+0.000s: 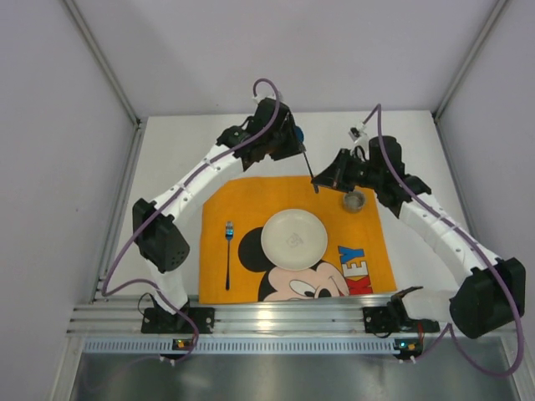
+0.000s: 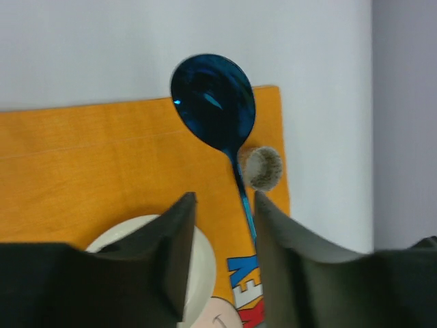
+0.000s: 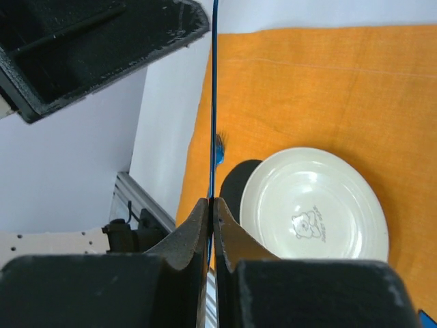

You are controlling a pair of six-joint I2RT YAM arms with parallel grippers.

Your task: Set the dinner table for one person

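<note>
Though in right gripper (image 3: 210,203), spoon (image 3: 213,102) edge-on.

**Twin arms in white and black**

The left arm (image 1: 196,180) and right arm (image 1: 435,221) share white tubular links, bulky matte-black joint housings and a purple cable (image 1: 266,80) apiece, trailing toward the frame's lower corners. Black bases (image 1: 177,319) sit along the bottom, with small lit indicators beneath. Close up, the left gripper (image 2: 224,199) and right gripper (image 3: 211,202) show dull black fingers (image 2: 171,246) tapering to blunt tips.
</note>
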